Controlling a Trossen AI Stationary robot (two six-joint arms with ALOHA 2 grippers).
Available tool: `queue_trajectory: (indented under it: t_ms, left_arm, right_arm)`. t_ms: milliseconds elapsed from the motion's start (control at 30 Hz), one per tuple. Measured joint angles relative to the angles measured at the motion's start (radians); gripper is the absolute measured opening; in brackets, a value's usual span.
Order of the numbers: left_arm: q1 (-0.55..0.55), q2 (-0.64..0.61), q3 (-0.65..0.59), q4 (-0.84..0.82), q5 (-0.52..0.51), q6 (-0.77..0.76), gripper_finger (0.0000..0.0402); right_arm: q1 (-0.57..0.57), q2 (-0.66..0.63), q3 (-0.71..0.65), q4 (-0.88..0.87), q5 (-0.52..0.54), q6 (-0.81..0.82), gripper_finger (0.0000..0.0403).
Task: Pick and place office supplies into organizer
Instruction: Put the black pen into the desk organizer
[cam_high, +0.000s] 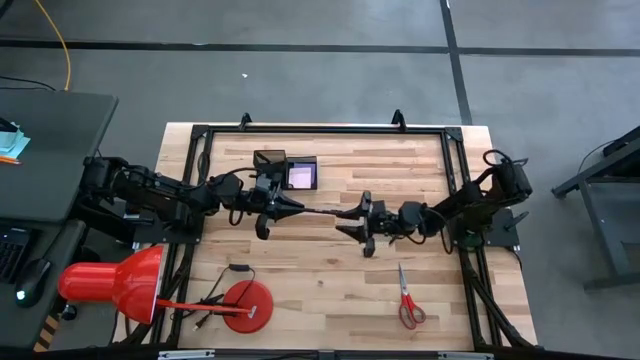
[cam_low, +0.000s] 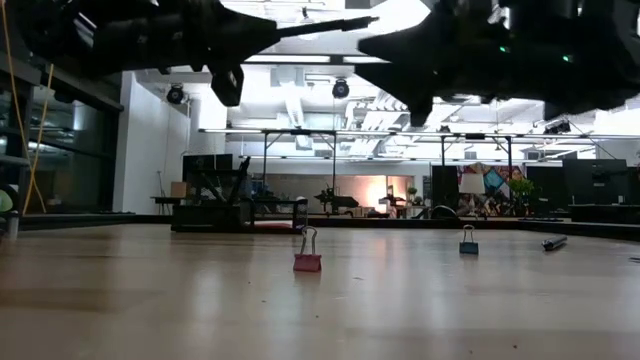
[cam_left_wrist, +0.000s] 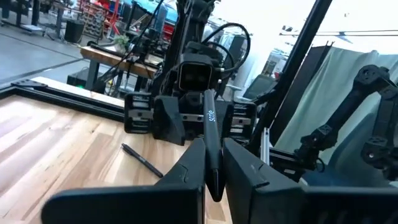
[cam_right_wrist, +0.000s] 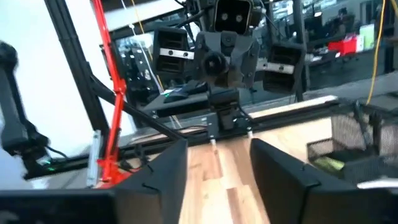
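A slim black pen (cam_high: 318, 211) hangs level above the middle of the table, with my left gripper (cam_high: 290, 208) shut on it. Its free end points at my right gripper (cam_high: 345, 220), whose fingers stand open just beyond that end; I see no touch. The black organizer (cam_high: 287, 158) stands at the far middle, with a purple pad (cam_high: 301, 176) in its right compartment. Red-handled scissors (cam_high: 408, 300) lie flat near the front right. A second pen (cam_left_wrist: 143, 160) lies on the table. My left gripper pinches the pen between its two fingers (cam_left_wrist: 186, 168), near the pen's rear end (cam_left_wrist: 213, 163). The fingers come level from the table's left and lie along the pen. It sticks out forward past the fingertips, level and clear of the table.
A red desk lamp (cam_high: 120, 285) with its round base (cam_high: 247, 305) fills the front left corner. A pink binder clip (cam_low: 307, 255) and a blue one (cam_low: 467, 243) stand on the table. The black frame rails (cam_high: 320, 130) border the table.
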Motion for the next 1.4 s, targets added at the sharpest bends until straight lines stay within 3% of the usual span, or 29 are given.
queue_trajectory:
  t_ms: [267, 833, 1167, 1400]
  left_arm:
    - [0.0, 0.0, 0.0, 0.015, 0.001, 0.0, 0.0022]
    - [0.0, 0.0, 0.0, 0.011, 0.005, 0.002, 0.0015]
    - [0.0, 0.001, 0.0, 0.008, 0.005, 0.003, 0.0016]
    - [0.0, 0.001, 0.0, 0.004, 0.005, 0.003, 0.0021]
  right_arm:
    - [-0.002, 0.0, 0.073, -0.036, -0.015, -0.11, 0.0219]
    - [-0.009, -0.002, 0.082, 0.042, -0.029, -0.179, 0.0203]
    - [-0.038, -0.002, 0.082, 0.047, 0.05, -0.124, 0.0193]
    - [-0.054, -0.002, 0.082, 0.058, -0.006, -0.124, 0.0188]
